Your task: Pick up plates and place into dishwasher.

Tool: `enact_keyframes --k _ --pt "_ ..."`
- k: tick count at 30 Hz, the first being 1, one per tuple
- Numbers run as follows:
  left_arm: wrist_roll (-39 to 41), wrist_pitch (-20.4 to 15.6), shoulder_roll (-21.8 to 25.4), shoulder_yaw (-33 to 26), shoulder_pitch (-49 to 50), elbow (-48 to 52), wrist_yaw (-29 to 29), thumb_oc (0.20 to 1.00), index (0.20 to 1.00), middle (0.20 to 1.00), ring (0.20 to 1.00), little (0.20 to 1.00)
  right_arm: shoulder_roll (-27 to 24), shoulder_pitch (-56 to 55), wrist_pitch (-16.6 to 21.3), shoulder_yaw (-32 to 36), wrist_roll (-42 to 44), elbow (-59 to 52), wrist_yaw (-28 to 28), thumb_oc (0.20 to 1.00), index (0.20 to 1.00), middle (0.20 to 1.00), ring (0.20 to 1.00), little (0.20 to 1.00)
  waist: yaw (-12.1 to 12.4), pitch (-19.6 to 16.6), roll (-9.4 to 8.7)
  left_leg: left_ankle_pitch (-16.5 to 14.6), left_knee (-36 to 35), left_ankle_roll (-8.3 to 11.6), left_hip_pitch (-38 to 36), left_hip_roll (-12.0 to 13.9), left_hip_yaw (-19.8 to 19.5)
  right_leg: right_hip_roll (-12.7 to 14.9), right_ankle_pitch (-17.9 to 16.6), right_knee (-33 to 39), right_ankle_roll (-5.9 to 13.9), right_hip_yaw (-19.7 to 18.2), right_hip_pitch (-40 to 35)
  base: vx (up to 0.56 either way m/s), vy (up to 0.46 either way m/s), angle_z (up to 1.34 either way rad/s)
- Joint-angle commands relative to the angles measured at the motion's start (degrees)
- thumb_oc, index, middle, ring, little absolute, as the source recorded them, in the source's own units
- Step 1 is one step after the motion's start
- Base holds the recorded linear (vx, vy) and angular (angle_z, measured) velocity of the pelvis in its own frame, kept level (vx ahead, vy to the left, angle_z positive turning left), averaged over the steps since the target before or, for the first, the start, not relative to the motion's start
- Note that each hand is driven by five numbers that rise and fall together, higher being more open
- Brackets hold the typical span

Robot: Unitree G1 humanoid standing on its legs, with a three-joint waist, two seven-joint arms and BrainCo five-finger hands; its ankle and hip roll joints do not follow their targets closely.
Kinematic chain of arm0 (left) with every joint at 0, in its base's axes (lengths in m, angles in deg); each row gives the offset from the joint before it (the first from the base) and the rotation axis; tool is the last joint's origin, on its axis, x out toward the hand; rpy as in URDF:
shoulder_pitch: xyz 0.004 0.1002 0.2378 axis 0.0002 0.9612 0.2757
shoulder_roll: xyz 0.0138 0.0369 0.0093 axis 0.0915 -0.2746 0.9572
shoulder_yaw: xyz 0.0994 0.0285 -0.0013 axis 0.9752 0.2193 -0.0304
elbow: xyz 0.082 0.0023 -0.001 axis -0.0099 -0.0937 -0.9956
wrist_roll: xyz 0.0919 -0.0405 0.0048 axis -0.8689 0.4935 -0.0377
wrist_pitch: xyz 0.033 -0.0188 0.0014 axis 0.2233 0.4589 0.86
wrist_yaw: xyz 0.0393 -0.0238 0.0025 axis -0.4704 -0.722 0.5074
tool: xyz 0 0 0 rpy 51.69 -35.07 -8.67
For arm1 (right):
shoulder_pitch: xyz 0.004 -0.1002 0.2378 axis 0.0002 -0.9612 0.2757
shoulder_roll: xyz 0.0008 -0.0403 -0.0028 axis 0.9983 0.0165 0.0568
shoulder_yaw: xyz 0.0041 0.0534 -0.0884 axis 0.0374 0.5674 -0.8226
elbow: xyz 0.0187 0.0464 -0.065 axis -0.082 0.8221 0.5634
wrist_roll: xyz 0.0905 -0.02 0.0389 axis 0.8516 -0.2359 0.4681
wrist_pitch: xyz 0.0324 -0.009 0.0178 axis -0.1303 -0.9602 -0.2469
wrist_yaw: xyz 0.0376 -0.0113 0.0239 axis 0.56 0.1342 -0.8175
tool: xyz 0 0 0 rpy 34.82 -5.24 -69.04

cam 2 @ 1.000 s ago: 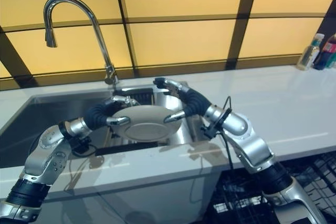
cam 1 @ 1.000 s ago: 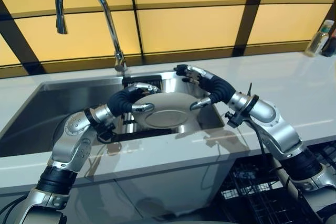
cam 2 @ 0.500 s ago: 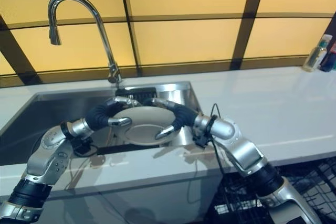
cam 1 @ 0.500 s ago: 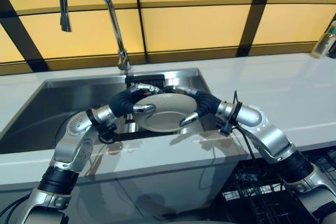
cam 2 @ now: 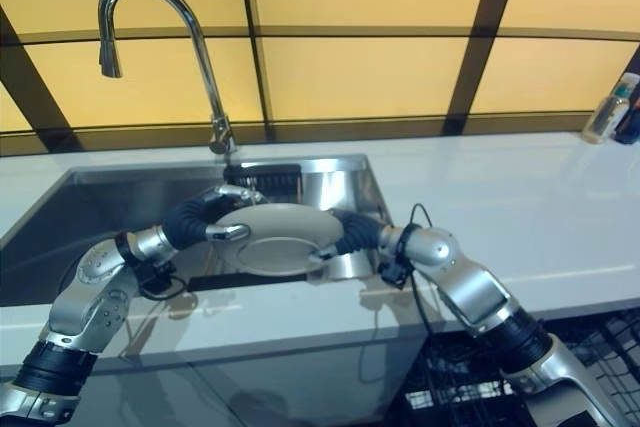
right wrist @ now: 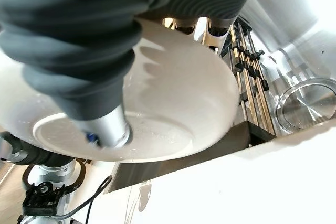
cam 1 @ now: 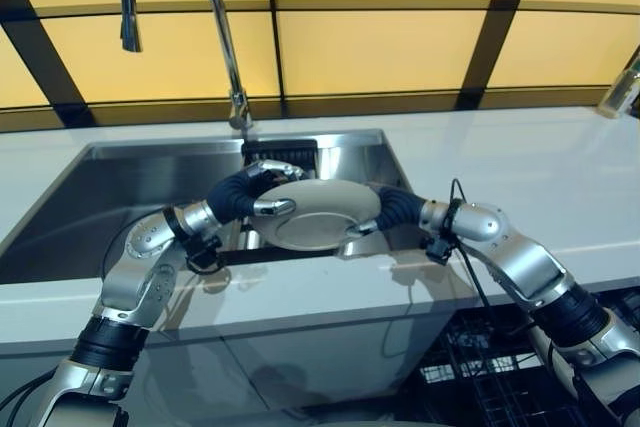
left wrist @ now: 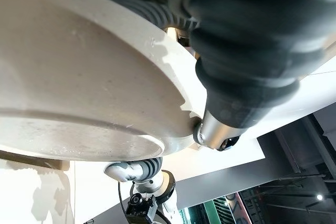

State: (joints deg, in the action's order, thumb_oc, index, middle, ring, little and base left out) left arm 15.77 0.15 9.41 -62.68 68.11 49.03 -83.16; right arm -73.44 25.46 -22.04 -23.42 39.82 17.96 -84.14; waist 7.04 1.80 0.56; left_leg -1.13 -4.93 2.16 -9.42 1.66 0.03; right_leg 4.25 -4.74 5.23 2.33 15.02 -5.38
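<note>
Gripping the plate (cam 1: 318, 213) over the sink (cam 1: 120, 197), our left hand (cam 1: 262, 185) clasps one rim while the right hand (cam 1: 372, 217) closes round the opposite one.

Both silver-grey arms reach forward over the sink's front edge, elbows bent outward. The left hand (cam 1: 250, 190) and the right hand (cam 1: 385, 212) face each other, fingers and thumbs curled round opposite rims of one pale plate (cam 1: 315, 215), the left alone holding it up while the right is still closing.
</note>
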Motion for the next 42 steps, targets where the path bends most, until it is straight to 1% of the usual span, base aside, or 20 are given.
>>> enact_keyframes --k 1,9,15,18,20,21,22,25,29,34,37,42 --pt "3.0 -2.4 1.0 0.0 -4.7 0.5 0.9 0.200 0.200 0.200 0.200 0.200 0.9 3.6 1.2 -1.3 0.5 -1.4 1.3 0.200 0.200 0.200 0.200 0.200 -0.4 -2.4 -2.05 -1.0 0.1 -0.44 3.5 -1.7 2.4 1.5 7.1 -1.8 2.71 0.6 -2.6 0.00 0.000 0.00" --pt "2.5 -2.6 -0.5 -0.6 -3.9 0.1 0.6 0.200 0.200 0.200 0.200 0.200 3.2 3.2 1.4 0.1 3.5 -0.5 4.9 0.200 0.200 0.200 0.200 0.200 -0.3 -2.5 -1.88 -1.1 0.1 -0.52 3.1 -1.7 2.6 1.4 6.9 -1.4 2.69 0.4 -2.9 0.00 0.000 0.00" --pt "2.4 -2.5 -1.3 -0.8 -3.7 -0.3 0.7 0.200 0.200 0.200 0.200 0.200 4.3 2.9 1.3 1.3 3.6 -0.2 6.0 0.200 0.200 0.200 0.200 0.200 -0.5 -2.5 -1.80 -1.4 0.0 -0.58 2.9 -1.6 3.1 1.4 6.8 -1.1 2.76 0.3 -2.9 0.00 0.001 -0.02" --pt "3.1 -2.5 -1.5 -1.0 -3.6 -0.2 1.7 0.200 0.200 0.200 0.200 0.200 4.2 2.6 1.6 2.1 3.7 -0.3 6.5 0.200 0.200 0.200 0.200 0.200 -0.7 -2.4 -1.83 -1.4 0.1 -0.48 2.8 -1.5 3.5 1.5 6.8 -1.0 2.80 0.4 -3.0 -0.02 -0.002 -0.04" --pt "3.1 -2.3 -1.9 -1.4 -3.5 -0.2 3.8 0.200 0.200 0.200 0.200 0.200 4.0 2.3 1.9 2.7 3.6 -0.4 6.8 0.200 0.200 0.200 0.200 0.200 -0.8 -2.5 -1.88 -1.4 0.1 -0.46 2.7 -1.4 3.7 1.5 6.8 -1.0 2.82 0.3 -3.0 0.00 0.000 0.00" --pt "3.1 -2.0 -2.0 -1.5 -3.5 -0.3 5.4 0.655 0.655 0.655 0.655 0.655 3.8 2.2 2.1 3.0 3.5 -0.4 7.0 0.200 0.200 0.200 0.200 0.200 -0.9 -2.5 -1.94 -1.4 0.1 -0.44 2.7 -1.4 3.9 1.5 6.8 -1.1 2.83 0.4 -2.9 -0.03 -0.010 -0.01" --pt "3.1 -2.2 -2.2 -1.6 -3.7 -0.9 6.8 1.000 1.000 1.000 1.000 1.000 3.6 2.4 2.2 3.2 3.5 -0.2 7.6 0.200 0.200 0.200 0.200 0.200 -1.0 -2.6 -1.97 -1.4 0.1 -0.41 2.7 -1.3 4.0 1.5 6.8 -1.2 2.83 0.4 -2.9 -0.03 -0.013 -0.01" --pt "4.3 -3.0 -2.8 -2.1 -4.0 -1.5 10.2 1.000 1.000 1.000 1.000 1.000 3.1 2.8 2.6 4.5 2.6 0.0 9.4 0.200 0.200 0.200 0.200 0.200 -1.2 -2.6 -2.10 -1.5 0.3 -0.38 2.6 -1.2 4.3 1.5 7.0 -1.6 2.73 0.4 -2.8 -0.04 -0.016 -0.01" --pt "3.4 -5.1 -4.5 -3.3 -3.8 -1.9 14.1 1.000 1.000 1.000 1.000 1.000 3.0 3.9 3.3 7.0 2.1 0.2 12.9 0.200 0.200 0.200 0.200 0.200 -1.4 -2.6 -2.35 -1.7 0.3 -0.37 2.4 -1.0 4.6 1.5 7.3 -2.1 2.62 0.3 -2.8 -0.03 -0.020 -0.01" --pt "3.2 -6.1 -5.8 -4.9 -4.1 -2.4 18.9 1.000 1.000 1.000 1.000 1.000 1.7 5.9 3.8 11.0 1.7 1.1 18.0 0.200 0.200 0.200 0.200 0.200 -1.9 -2.8 -2.72 -2.2 0.5 -0.36 2.0 -0.7 5.3 1.5 7.5 -2.5 2.57 0.2 -2.8 -0.01 -0.008 -0.01" --pt "3.1 -6.2 -6.2 -6.4 -4.2 -3.0 22.3 1.000 1.000 1.000 1.000 1.000 0.0 6.1 4.3 14.3 1.0 1.8 20.5 0.200 0.200 0.200 0.200 0.200 -2.5 -2.9 -2.85 -2.4 0.4 -0.39 1.7 -0.6 5.7 1.5 7.6 -2.6 2.62 -0.2 -2.9 -0.01 -0.007 -0.03" --pt "3.4 -6.3 -5.9 -7.5 -3.7 -3.0 23.7 1.000 1.000 1.000 1.000 1.000 -2.2 4.0 5.4 19.3 1.7 2.0 23.2 0.200 0.200 0.200 0.200 0.200 -3.6 -2.9 -2.76 -2.7 0.3 -0.47 1.4 -0.5 6.2 1.5 7.5 -2.7 2.83 -0.9 -2.9 -0.01 -0.007 -0.12"
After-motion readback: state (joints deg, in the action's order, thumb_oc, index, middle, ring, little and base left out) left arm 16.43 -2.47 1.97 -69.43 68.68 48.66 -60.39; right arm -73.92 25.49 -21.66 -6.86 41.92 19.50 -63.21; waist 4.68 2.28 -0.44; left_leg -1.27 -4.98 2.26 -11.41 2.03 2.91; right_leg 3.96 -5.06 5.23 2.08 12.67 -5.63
